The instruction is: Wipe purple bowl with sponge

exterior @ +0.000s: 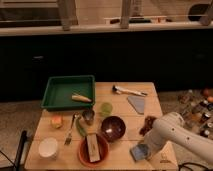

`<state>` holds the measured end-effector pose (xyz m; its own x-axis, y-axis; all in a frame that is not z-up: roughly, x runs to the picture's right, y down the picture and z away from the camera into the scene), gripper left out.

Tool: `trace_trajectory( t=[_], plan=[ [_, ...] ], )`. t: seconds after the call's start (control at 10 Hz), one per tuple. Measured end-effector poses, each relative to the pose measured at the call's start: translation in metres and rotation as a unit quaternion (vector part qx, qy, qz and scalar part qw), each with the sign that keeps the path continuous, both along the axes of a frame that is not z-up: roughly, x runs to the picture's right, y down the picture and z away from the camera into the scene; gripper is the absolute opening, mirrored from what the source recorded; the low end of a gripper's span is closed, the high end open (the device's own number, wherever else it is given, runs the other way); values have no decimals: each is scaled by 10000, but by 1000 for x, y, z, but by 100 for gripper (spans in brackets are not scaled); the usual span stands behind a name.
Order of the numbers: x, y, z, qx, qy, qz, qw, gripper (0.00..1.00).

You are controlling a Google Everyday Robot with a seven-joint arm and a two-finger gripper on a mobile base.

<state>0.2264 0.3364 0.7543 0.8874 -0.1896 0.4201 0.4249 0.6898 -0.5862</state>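
Note:
The purple bowl sits upright near the middle of the wooden table, dark and glossy. The blue-grey sponge is at the table's front right, to the right of and a little nearer than the bowl. My gripper is at the end of the white arm, which comes in from the right. The gripper is right at the sponge, low over the table, apart from the bowl.
An orange bowl holding a block stands left of the sponge. On the table are also a white bowl, green tray, green cup, metal cup, fork, orange block, grey trapezoid and brush.

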Motion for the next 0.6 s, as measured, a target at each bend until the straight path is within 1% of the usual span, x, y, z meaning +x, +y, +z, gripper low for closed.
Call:
trace_trajectory(
  t=[0.1,0.3,0.6],
  plan=[
    [0,0,0,-2,2,-9,10000,2],
    [-4,-2,5,3,9,-32,10000,2],
    [-4,0,0,-47,-3,-45,10000,2]
  ],
)
